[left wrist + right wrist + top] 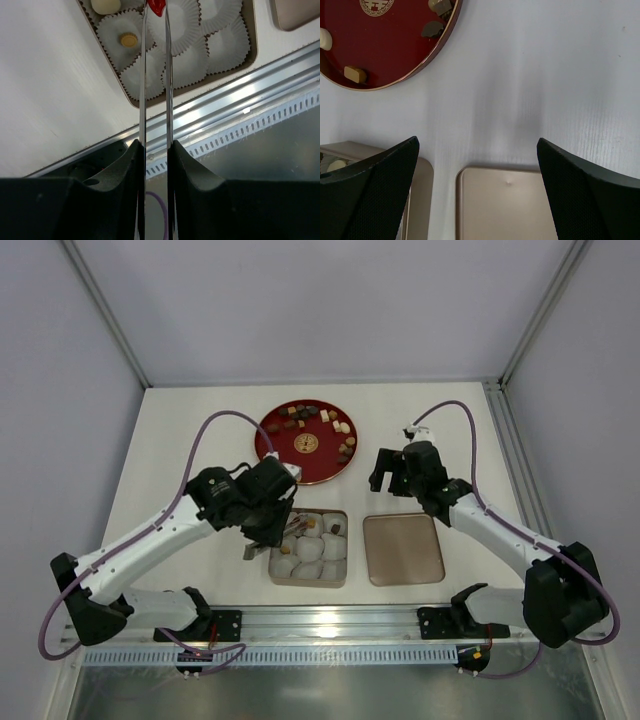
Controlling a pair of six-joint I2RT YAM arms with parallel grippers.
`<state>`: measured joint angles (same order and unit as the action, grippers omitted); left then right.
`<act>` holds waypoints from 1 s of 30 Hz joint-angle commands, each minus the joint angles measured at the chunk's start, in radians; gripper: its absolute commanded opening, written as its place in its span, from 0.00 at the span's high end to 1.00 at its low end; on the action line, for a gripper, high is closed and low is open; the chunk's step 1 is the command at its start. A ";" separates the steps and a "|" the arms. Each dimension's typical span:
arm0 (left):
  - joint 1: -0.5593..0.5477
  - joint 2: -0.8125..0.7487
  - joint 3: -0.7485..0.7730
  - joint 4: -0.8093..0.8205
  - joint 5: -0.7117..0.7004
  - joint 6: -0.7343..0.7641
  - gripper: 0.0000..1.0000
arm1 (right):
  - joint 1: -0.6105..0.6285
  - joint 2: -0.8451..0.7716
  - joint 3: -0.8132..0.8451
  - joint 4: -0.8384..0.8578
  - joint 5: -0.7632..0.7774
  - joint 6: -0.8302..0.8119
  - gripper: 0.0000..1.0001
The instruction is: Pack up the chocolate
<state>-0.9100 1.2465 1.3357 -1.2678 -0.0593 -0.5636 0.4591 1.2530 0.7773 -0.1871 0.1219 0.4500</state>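
Observation:
Several small chocolate pieces (330,420) lie on the red plate (275,455), which has a gold centre emblem. The tan tray (343,582) of white paper cups is in front of it. My left gripper (268,527) hovers over the tray's left side and is shut on thin metal tweezers (142,100). The tweezer tips pinch a red chocolate (156,6) above a paper cup. A tan piece (129,39) and a cream piece (106,5) sit in nearby cups. My right gripper (388,472) is open and empty, right of the plate.
The tan lid (403,549) lies flat right of the tray, and also shows in the right wrist view (505,210). The plate's rim (427,62) and a tan piece (355,74) show there too. A metal rail (330,620) runs along the near edge.

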 commanded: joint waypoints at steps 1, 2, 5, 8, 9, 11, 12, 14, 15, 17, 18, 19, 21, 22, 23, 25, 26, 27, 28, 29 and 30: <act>-0.067 -0.027 -0.018 0.031 -0.020 -0.065 0.72 | 0.006 0.006 0.040 0.031 0.028 0.003 0.00; -0.079 -0.027 -0.024 0.033 -0.022 -0.070 0.72 | 0.006 0.008 0.042 0.031 0.030 0.001 0.00; -0.108 -0.035 -0.041 0.038 -0.024 -0.085 0.72 | 0.006 0.009 0.040 0.028 0.036 0.003 0.00; -0.136 -0.032 -0.052 0.047 -0.022 -0.094 0.71 | 0.006 0.009 0.040 0.028 0.041 0.004 0.00; -0.142 -0.030 -0.055 0.045 -0.022 -0.096 0.71 | 0.006 0.011 0.040 0.028 0.039 0.006 0.00; -0.151 -0.025 -0.069 0.051 -0.024 -0.094 0.69 | 0.006 0.013 0.039 0.028 0.039 0.004 0.00; -0.153 -0.022 -0.073 0.060 -0.017 -0.094 0.69 | 0.006 0.011 0.039 0.026 0.039 0.004 0.00; -0.158 -0.018 -0.082 0.067 -0.016 -0.096 0.69 | 0.006 0.011 0.037 0.026 0.039 0.004 0.00; -0.159 -0.013 -0.084 0.070 -0.017 -0.094 0.69 | 0.006 0.013 0.036 0.026 0.039 0.004 0.00; -0.164 -0.009 -0.090 0.073 -0.017 -0.096 0.69 | 0.004 0.013 0.034 0.029 0.039 0.004 0.00; -0.164 -0.009 -0.092 0.073 -0.023 -0.098 0.68 | 0.006 0.013 0.034 0.029 0.038 0.004 0.00; -0.165 -0.009 -0.092 0.076 -0.025 -0.098 0.68 | 0.006 0.013 0.034 0.029 0.038 0.004 0.00; -0.165 -0.005 -0.095 0.076 -0.027 -0.099 0.68 | 0.006 0.014 0.034 0.029 0.036 0.006 0.00; -0.165 -0.005 -0.095 0.079 -0.027 -0.099 0.68 | 0.006 0.014 0.034 0.031 0.036 0.004 0.00; -0.165 -0.004 -0.098 0.079 -0.027 -0.102 0.67 | 0.006 0.014 0.033 0.029 0.036 0.004 0.00; -0.165 -0.002 -0.107 0.084 -0.027 -0.101 0.67 | 0.006 0.013 0.031 0.031 0.035 0.003 0.00; -0.165 -0.001 -0.107 0.082 -0.030 -0.102 0.67 | 0.006 0.013 0.030 0.032 0.036 0.003 0.00; -0.165 0.002 -0.110 0.081 -0.033 -0.102 0.67 | 0.004 0.013 0.030 0.031 0.035 0.003 0.00; -0.165 0.004 -0.113 0.079 -0.034 -0.104 0.67 | 0.006 0.013 0.030 0.031 0.035 0.001 0.00; -0.165 0.005 -0.115 0.081 -0.033 -0.104 0.67 | 0.006 0.013 0.030 0.032 0.033 0.003 0.00; -0.165 0.005 -0.118 0.082 -0.033 -0.102 0.67 | 0.006 0.011 0.028 0.034 0.035 0.004 0.00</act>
<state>-1.0695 1.2491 1.2209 -1.2148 -0.0715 -0.6518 0.4591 1.2636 0.7780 -0.1879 0.1390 0.4503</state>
